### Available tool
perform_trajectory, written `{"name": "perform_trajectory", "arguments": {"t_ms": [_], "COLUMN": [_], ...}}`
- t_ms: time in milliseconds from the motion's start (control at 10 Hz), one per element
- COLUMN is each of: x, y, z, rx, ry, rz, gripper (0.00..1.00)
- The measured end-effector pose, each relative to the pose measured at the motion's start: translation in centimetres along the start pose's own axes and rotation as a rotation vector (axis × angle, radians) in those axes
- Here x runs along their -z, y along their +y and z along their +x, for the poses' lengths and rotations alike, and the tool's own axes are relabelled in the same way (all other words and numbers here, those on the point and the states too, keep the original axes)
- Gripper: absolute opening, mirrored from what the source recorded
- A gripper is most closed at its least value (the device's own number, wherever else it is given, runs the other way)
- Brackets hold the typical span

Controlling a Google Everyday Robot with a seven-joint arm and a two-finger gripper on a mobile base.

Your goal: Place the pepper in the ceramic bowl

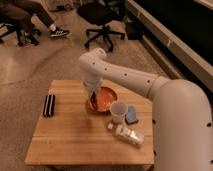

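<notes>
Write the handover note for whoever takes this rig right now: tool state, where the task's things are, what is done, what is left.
Tool: raised near the left rim of the ceramic bowl, at the end of the arm reaching in from the right.
Pepper: not visible anywhere on the wooden table; whether it is at the tool or already in the bowl cannot be told.
Near the bowl: white cup, blue object, a clear plastic bottle; a dark flat item lies at the table's left edge.
Done: arm brought to the bowl.
Left: confirm the pepper lies in the bowl, then withdraw.
</notes>
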Motion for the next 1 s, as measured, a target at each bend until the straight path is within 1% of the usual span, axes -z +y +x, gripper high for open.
{"name": "perform_trajectory", "arguments": {"t_ms": [200, 300, 400, 600, 700, 800, 1000], "x": [0.9, 1.0, 0.8, 0.3, -0.1, 0.0, -0.1], "y": [2.8, 3.7, 5.2, 6.7, 7.6, 7.9, 7.6], "z": [2.6, 3.4, 4.5, 5.4, 5.4, 5.4, 5.5], "rx": [-0.023, -0.032, -0.04, -0.032, -0.032, -0.035, -0.031], "ry": [0.045, 0.061, 0.084, 0.115, 0.128, 0.13, 0.13], "rz": [-0.011, -0.014, -0.02, -0.025, -0.029, -0.03, -0.028], "gripper": [0.42, 0.5, 0.64, 0.78, 0.8, 0.8, 0.8]}}
